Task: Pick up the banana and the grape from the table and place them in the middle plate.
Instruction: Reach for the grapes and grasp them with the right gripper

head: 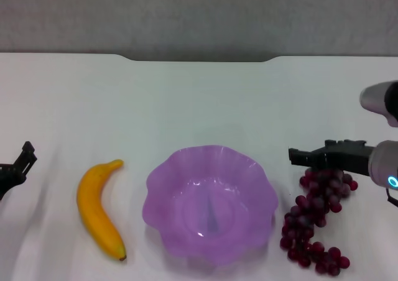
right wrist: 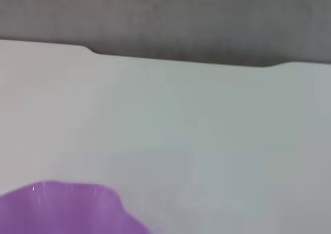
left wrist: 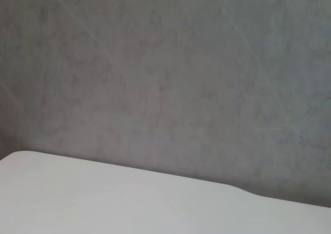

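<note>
purple scalloped plate (right wrist: 62, 210) edge on white table (right wrist: 196, 135), notched far edge

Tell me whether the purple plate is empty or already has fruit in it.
Empty. The middle plate holds nothing; the banana and the grape lie beside it.

Beyond the far edge of the table there is a plain grey wall (head: 199, 13), running the full width of the head view. It looks flat and faintly mottled, though the surface is soft enough that any finer texture cannot be told. The left wrist view is mostly filled by that same grey wall (left wrist: 170, 78), with faint pale streaks across it. In the right wrist view it shows as a dark grey band (right wrist: 165, 16) above the far edge.
</note>
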Robot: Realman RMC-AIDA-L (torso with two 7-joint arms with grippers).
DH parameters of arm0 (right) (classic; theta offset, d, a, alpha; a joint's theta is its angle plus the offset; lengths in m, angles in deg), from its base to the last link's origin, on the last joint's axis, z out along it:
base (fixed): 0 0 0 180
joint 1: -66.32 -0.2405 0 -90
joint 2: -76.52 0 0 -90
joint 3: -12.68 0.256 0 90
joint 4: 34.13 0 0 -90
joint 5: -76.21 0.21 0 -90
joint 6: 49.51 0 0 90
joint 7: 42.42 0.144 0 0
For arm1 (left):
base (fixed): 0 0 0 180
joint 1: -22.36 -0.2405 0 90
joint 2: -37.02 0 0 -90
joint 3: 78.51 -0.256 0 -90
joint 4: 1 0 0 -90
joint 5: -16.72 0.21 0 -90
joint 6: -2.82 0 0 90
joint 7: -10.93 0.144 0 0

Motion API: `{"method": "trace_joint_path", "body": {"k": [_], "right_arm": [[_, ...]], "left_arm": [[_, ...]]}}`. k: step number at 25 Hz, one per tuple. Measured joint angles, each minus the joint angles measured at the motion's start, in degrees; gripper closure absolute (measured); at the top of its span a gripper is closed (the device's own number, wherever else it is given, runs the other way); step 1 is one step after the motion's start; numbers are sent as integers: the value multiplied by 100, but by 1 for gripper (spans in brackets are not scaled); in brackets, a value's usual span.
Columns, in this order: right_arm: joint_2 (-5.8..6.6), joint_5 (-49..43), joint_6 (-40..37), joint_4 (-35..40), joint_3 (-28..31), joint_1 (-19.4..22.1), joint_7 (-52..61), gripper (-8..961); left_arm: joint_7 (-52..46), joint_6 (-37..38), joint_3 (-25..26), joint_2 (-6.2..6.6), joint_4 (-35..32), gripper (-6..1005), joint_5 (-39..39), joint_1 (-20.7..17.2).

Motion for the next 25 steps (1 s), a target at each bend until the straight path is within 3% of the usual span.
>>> {"method": "trace_joint_path", "body": {"k": [25], "right_arm": [[-16, 291, -244, 1225, 273, -167, 527, 65]], "left_arm": [[3, 68, 2, -8, 16, 203, 0, 59]]}}
